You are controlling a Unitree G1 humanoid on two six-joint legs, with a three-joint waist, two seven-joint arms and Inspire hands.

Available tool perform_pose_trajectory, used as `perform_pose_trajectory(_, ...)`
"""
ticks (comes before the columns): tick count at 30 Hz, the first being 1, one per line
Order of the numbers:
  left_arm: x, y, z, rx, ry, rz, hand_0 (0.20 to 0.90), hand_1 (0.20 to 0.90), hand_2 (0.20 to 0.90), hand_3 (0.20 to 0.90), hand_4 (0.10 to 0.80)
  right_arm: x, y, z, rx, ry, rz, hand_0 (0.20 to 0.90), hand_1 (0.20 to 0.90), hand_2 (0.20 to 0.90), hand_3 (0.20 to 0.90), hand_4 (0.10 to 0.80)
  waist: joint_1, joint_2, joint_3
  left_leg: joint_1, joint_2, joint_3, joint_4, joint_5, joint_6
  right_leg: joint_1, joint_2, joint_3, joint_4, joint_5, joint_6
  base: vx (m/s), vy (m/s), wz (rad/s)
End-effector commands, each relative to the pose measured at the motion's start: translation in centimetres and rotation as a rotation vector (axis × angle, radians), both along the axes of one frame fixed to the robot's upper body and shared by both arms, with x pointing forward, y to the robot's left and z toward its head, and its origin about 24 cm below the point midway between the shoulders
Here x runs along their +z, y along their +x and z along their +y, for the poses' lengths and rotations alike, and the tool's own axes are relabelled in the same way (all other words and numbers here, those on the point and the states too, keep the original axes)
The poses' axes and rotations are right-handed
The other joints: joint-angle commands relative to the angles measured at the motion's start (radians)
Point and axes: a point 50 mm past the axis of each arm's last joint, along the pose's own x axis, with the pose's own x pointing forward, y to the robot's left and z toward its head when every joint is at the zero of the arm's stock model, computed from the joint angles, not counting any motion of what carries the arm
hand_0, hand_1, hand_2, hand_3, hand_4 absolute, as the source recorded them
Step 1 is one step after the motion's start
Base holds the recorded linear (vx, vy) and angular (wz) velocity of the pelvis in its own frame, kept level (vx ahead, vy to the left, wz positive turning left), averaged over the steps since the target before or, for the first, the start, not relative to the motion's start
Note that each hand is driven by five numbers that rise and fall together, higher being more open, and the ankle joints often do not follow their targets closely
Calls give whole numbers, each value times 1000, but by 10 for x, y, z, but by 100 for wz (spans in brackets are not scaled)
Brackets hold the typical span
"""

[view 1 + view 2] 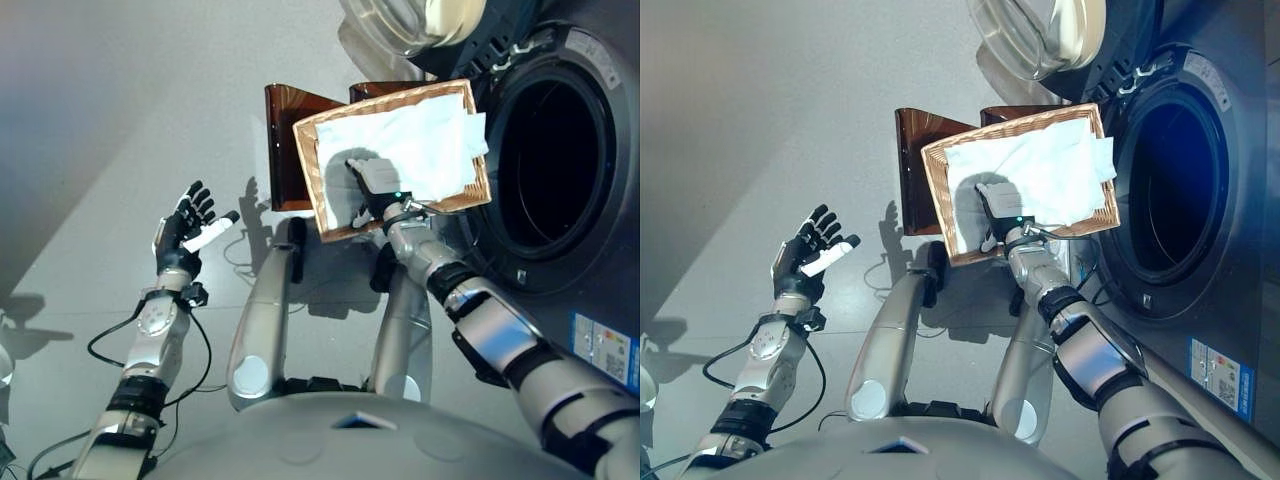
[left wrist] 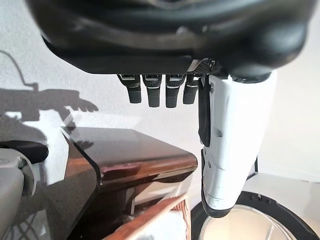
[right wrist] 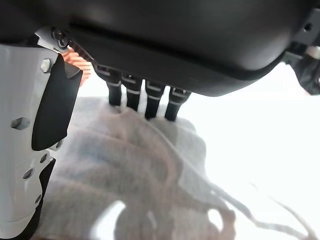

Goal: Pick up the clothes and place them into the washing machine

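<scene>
A white cloth (image 1: 425, 140) lies in a wicker basket (image 1: 306, 175) that sits on a brown stand (image 1: 285, 150) in front of the washing machine. My right hand (image 1: 375, 180) hovers over the near part of the cloth inside the basket. In the right wrist view its fingers (image 3: 150, 105) reach straight down toward the cloth (image 3: 130, 170) and the thumb stands apart, so the hand is open. My left hand (image 1: 185, 232) hangs open in the air to the left, over the floor, and holds nothing. The washing machine's drum opening (image 1: 550, 150) is dark, just right of the basket.
The machine's round door (image 1: 410, 25) stands swung open above the basket. The machine's dark front panel (image 1: 600, 290) fills the right side. Grey floor (image 1: 120, 120) spreads to the left of the stand.
</scene>
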Motion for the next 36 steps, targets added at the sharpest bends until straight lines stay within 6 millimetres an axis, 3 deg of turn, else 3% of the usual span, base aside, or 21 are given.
perform_pose_trajectory(1,37,6,17,45,66,-200,900,900,900,900,800,21,13,-1,-4,-15,-114,900,900,900,900,800,20,20,-34,0,-11,6,-17,-44,-18,-32,2,11,-72,100,0,0,0,0)
perform_pose_trajectory(14,34,4,20,69,87,-188,900,900,900,900,800,68,27,-20,-53,56,-357,900,900,900,900,800,3,2,-41,3,-9,10,-32,-46,-13,-33,4,14,-85,110,5,0,0,0)
perform_pose_trajectory(24,40,4,19,71,81,-218,900,900,900,900,800,61,28,-18,-60,-15,-331,900,900,900,900,800,12,12,-32,-35,-10,4,11,-58,-9,-66,3,17,-56,100,1,-9,3,0)
perform_pose_trajectory(36,42,-2,28,71,103,-210,900,900,900,900,800,59,34,-13,-83,26,-257,900,900,900,900,800,45,16,-4,-101,-19,-9,68,-64,-9,-118,-4,6,5,85,-4,-13,6,4)
